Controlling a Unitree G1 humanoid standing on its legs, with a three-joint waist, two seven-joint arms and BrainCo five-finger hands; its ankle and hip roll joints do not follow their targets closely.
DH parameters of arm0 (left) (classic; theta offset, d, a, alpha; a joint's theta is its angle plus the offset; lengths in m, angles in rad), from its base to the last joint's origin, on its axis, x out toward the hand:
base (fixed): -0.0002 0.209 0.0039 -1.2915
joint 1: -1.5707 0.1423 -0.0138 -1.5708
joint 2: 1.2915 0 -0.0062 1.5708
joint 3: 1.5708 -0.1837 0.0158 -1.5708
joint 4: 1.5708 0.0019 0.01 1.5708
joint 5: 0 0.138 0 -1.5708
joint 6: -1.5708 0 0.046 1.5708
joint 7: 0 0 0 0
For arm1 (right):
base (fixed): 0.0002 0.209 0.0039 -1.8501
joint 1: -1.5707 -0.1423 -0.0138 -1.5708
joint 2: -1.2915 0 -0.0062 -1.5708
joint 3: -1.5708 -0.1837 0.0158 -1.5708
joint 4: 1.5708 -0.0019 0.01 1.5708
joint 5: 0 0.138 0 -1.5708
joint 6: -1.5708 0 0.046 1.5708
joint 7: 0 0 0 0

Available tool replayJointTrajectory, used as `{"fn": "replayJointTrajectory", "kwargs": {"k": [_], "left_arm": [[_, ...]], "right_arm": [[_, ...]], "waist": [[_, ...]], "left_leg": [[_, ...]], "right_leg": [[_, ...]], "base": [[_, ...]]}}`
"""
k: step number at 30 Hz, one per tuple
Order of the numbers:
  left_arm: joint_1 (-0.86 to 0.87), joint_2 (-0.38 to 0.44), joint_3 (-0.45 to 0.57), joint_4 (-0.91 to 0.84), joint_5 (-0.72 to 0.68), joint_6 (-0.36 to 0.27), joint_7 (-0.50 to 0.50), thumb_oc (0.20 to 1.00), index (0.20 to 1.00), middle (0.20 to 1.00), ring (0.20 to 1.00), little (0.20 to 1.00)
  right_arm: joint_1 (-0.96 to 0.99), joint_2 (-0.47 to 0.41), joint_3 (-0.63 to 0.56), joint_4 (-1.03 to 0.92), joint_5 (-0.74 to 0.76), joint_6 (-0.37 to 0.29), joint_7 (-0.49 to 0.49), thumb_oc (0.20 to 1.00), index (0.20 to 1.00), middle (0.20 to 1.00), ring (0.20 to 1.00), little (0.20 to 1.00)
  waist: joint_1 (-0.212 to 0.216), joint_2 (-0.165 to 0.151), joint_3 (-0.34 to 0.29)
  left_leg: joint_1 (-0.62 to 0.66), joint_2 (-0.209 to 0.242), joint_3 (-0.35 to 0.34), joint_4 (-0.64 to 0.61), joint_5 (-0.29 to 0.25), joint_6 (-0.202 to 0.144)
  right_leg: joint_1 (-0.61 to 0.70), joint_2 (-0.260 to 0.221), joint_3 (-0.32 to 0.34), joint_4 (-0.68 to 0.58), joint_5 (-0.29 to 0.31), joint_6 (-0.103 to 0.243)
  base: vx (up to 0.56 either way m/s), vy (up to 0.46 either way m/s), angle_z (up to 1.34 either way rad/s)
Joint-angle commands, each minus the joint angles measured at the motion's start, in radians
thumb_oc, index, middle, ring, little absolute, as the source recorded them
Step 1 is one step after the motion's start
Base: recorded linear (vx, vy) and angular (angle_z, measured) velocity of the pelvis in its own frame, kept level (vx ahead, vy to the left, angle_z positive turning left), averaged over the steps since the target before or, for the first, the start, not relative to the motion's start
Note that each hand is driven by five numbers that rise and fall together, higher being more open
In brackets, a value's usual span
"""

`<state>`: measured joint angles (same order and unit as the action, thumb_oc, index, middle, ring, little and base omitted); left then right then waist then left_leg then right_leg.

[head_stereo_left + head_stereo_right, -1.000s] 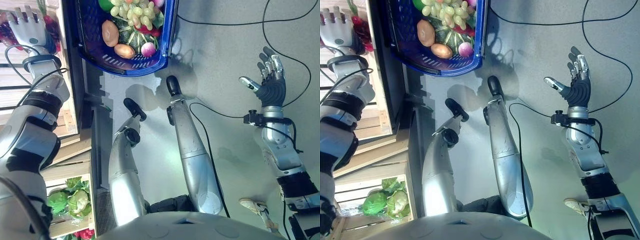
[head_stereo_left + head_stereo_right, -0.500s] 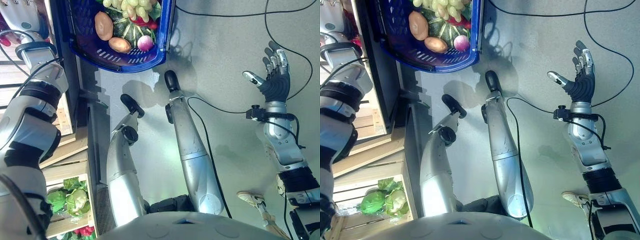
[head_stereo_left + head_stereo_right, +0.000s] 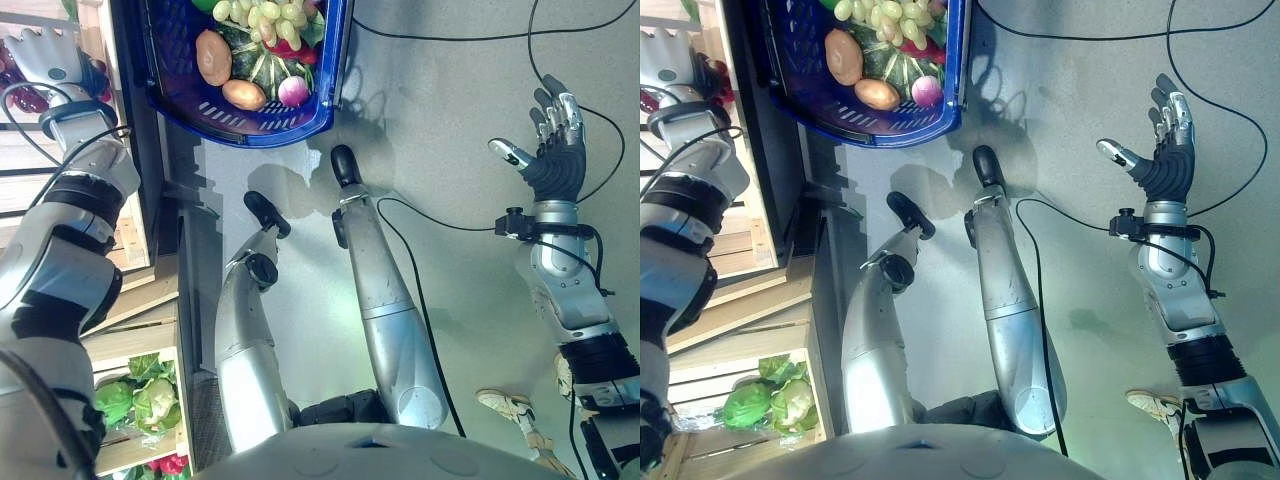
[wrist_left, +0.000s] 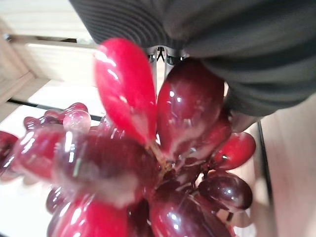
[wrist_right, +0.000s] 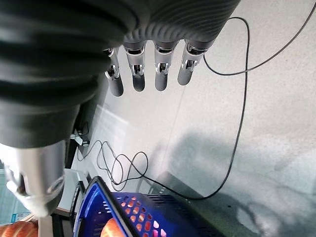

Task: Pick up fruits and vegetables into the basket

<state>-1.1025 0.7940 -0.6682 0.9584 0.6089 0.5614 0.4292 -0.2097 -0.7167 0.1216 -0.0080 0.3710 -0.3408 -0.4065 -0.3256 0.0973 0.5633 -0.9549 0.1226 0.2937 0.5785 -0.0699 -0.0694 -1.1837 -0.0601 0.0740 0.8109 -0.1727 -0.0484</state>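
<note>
A blue basket (image 3: 262,136) sits on the floor at the top of the view. It holds a potato (image 3: 213,57), green grapes (image 3: 270,14), a striped squash (image 3: 262,66) and a pink radish (image 3: 293,92). My left hand (image 3: 52,66) is at the top left, against a bunch of red grapes (image 4: 148,163) on the wooden shelf (image 3: 125,150). In the left wrist view the grapes lie right up against the palm. My right hand (image 3: 556,150) is held up open over the floor at the right, holding nothing; its straight fingers (image 5: 138,69) show in the right wrist view.
A wooden crate at the lower left holds green cabbages (image 3: 140,398), with something red (image 3: 170,465) below them. Wooden shelf boards run down the left side. A person's shoe (image 3: 508,406) stands on the floor at the lower right.
The camera has shifted up and then back down, so the whole picture moved. My left hand stays at the red grapes. The right hand has drifted slightly right, still open.
</note>
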Motion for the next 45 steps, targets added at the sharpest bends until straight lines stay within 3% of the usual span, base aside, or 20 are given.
{"fn": "replayJointTrajectory", "kwargs": {"k": [1, 6, 8, 19, 22, 29, 33, 35, 38, 39, 40, 42, 45], "left_arm": [[0.086, 0.074, 0.059, 0.012, -0.035, 0.003, 0.024, 0.200, 0.200, 0.200, 0.200, 0.200], [0.157, 0.085, 0.120, -0.031, -0.150, -0.046, 0.097, 0.200, 0.200, 0.200, 0.200, 0.200], [0.193, 0.088, 0.178, -0.062, -0.278, -0.100, 0.138, 0.200, 0.200, 0.200, 0.200, 0.200], [0.314, 0.108, 0.373, -0.214, -0.473, -0.278, 0.206, 0.200, 0.200, 0.200, 0.200, 0.200], [0.359, 0.104, 0.436, -0.276, -0.558, -0.358, 0.221, 0.200, 0.200, 0.200, 0.200, 0.200], [0.407, 0.087, 0.516, -0.389, -0.660, -0.465, 0.223, 0.200, 0.200, 0.200, 0.200, 0.200], [0.431, 0.081, 0.546, -0.443, -0.676, -0.493, 0.216, 0.200, 0.200, 0.200, 0.200, 0.200], [0.437, 0.086, 0.551, -0.475, -0.621, -0.492, 0.220, 0.200, 0.200, 0.200, 0.200, 0.200], [0.432, 0.110, 0.543, -0.503, -0.509, -0.449, 0.247, 0.200, 0.200, 0.200, 0.200, 0.200], [0.419, 0.148, 0.512, -0.503, -0.386, -0.415, 0.261, 0.200, 0.200, 0.200, 0.200, 0.200], [0.419, 0.148, 0.512, -0.503, -0.386, -0.415, 0.261, 0.200, 0.200, 0.200, 0.200, 0.200], [0.399, 0.220, 0.445, -0.502, -0.243, -0.327, 0.274, 1.000, 1.000, 1.000, 1.000, 1.000], [0.389, 0.277, 0.372, -0.505, -0.110, -0.258, 0.260, 1.000, 1.000, 1.000, 1.000, 1.000]], "right_arm": [[0.033, -0.004, -0.062, -0.065, -0.024, -0.034, 0.012, 1.000, 1.000, 1.000, 1.000, 1.000], [0.056, 0.001, -0.068, -0.079, -0.053, -0.027, 0.029, 1.000, 1.000, 1.000, 1.000, 1.000], [0.065, 0.006, -0.069, -0.088, -0.065, -0.016, 0.045, 1.000, 1.000, 1.000, 1.000, 1.000], [0.111, -0.002, -0.077, -0.135, -0.146, 0.041, 0.117, 1.000, 1.000, 1.000, 1.000, 1.000], [0.123, -0.015, -0.068, -0.139, -0.225, 0.080, 0.147, 1.000, 1.000, 1.000, 1.000, 1.000], [0.092, -0.061, -0.032, -0.154, -0.401, 0.148, 0.213, 1.000, 1.000, 1.000, 1.000, 1.000], [0.064, -0.077, -0.018, -0.166, -0.424, 0.182, 0.243, 1.000, 1.000, 1.000, 1.000, 1.000], [0.042, -0.080, -0.004, -0.168, -0.431, 0.192, 0.259, 1.000, 1.000, 1.000, 1.000, 1.000], [0.030, -0.088, -0.003, -0.177, -0.396, 0.202, 0.269, 1.000, 1.000, 1.000, 1.000, 1.000], [0.023, -0.097, 0.000, -0.173, -0.378, 0.200, 0.268, 1.000, 1.000, 1.000, 1.000, 1.000], [0.023, -0.097, 0.000, -0.173, -0.378, 0.200, 0.268, 1.000, 1.000, 1.000, 1.000, 1.000], [0.027, -0.119, 0.001, -0.171, -0.352, 0.192, 0.266, 1.000, 1.000, 1.000, 1.000, 1.000], [0.036, -0.137, 0.005, -0.165, -0.334, 0.176, 0.247, 1.000, 1.000, 1.000, 1.000, 1.000]], "waist": [[0.004, -0.024, -0.043], [0.015, -0.023, -0.043], [0.023, -0.023, -0.043], [0.045, -0.013, -0.043], [0.055, -0.010, -0.043], [0.075, -0.019, -0.043], [0.086, -0.023, -0.043], [0.093, -0.029, -0.043], [0.097, -0.035, -0.043], [0.096, -0.037, -0.043], [0.096, -0.037, -0.043], [0.093, -0.039, -0.043], [0.087, -0.038, -0.043]], "left_leg": [[0.026, -0.044, 0.001, 0.011, -0.046, 0.030], [0.057, -0.048, -0.001, 0.001, -0.047, 0.033], [0.081, -0.051, -0.002, -0.006, -0.045, 0.036], [0.196, -0.070, -0.001, -0.036, -0.051, 0.047], [0.231, -0.078, -0.005, -0.043, -0.055, 0.051], [0.291, -0.084, -0.017, -0.048, -0.070, 0.058], [0.316, -0.085, -0.023, -0.051, -0.074, 0.061], [0.330, -0.085, -0.025, -0.055, -0.076, 0.062], [0.331, -0.085, -0.024, -0.054, -0.077, 0.066], [0.326, -0.083, -0.024, -0.049, -0.079, 0.066], [0.326, -0.083, -0.024, -0.049, -0.079, 0.066], [0.317, -0.083, -0.024, -0.041, -0.085, 0.070], [0.302, -0.082, -0.018, -0.037, -0.088, 0.073]], "right_leg": [[0.071, 0.042, -0.058, -0.052, -0.003, 0.058], [0.109, 0.038, -0.065, -0.072, 0.001, 0.061], [0.135, 0.037, -0.070, -0.080, 0.002, 0.061], [0.260, 0.028, -0.085, -0.116, -0.009, 0.059], [0.299, 0.027, -0.091, -0.124, -0.016, 0.058], [0.378, 0.024, -0.106, -0.145, -0.028, 0.055], [0.411, 0.025, -0.111, -0.155, -0.031, 0.055], [0.430, 0.028, -0.116, -0.160, -0.033, 0.054], [0.436, 0.031, -0.120, -0.161, -0.033, 0.054], [0.433, 0.032, -0.120, -0.156, -0.034, 0.054], [0.433, 0.032, -0.120, -0.156, -0.034, 0.054], [0.424, 0.031, -0.120, -0.150, -0.032, 0.057], [0.404, 0.032, -0.119, -0.147, -0.028, 0.060]], "base": [[0.00, 0.000, 0.00], [-0.04, 0.039, 0.01], [-0.04, 0.058, 0.05], [-0.02, 0.052, 0.09], [-0.01, 0.037, 0.07], [0.00, 0.003, 0.04], [0.00, 0.001, 0.06], [0.00, -0.012, 0.05], [-0.01, -0.022, 0.11], [-0.01, -0.017, 0.05], [0.00, 0.000, 0.00], [0.00, 0.000, 0.00], [0.00, -0.010, -0.05]]}}
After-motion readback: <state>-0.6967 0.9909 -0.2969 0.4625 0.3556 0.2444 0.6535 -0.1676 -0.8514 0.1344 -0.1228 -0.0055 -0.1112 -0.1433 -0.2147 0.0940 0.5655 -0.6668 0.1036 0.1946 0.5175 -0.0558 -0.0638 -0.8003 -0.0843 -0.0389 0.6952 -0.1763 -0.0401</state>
